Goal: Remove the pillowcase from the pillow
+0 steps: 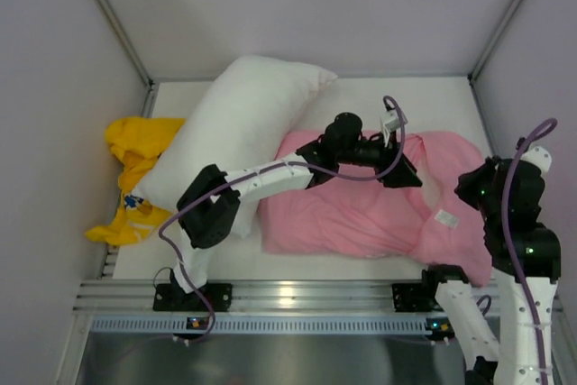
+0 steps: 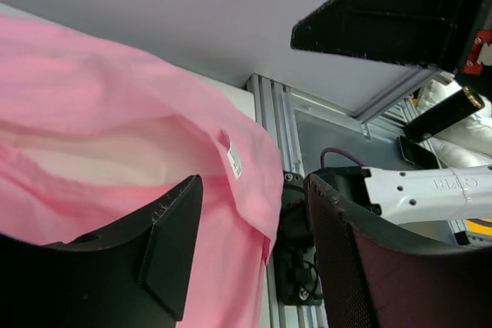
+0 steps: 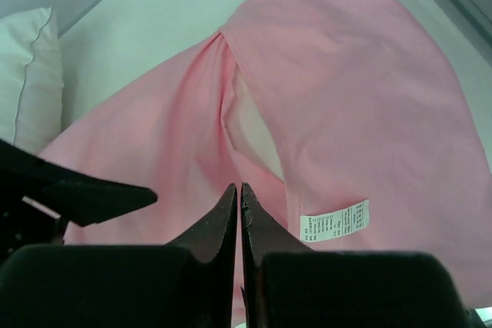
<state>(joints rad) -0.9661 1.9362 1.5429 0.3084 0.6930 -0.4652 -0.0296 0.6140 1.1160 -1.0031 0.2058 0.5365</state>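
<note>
The pink pillowcase (image 1: pixel 361 209) lies on the table's middle and right, with its white label (image 1: pixel 444 217) near the right end. The pillow inside shows only as a pale strip in the case's opening (image 3: pixel 257 136); its yellow band is hidden. My left gripper (image 1: pixel 403 171) reaches over the case and is open. In the left wrist view (image 2: pixel 254 190) its jaws straddle the case's hanging edge beside the label (image 2: pixel 234 161). My right gripper (image 1: pixel 471 194) hovers over the case's right end. In the right wrist view (image 3: pixel 239 187) it is shut and empty above the fabric, left of the label (image 3: pixel 334 220).
A plain white pillow (image 1: pixel 239 123) lies tilted at the back left, its lower end under the left arm. A yellow cloth (image 1: pixel 135 173) is bunched at the left wall. The aluminium rail (image 1: pixel 297 295) runs along the near edge. Walls close in on three sides.
</note>
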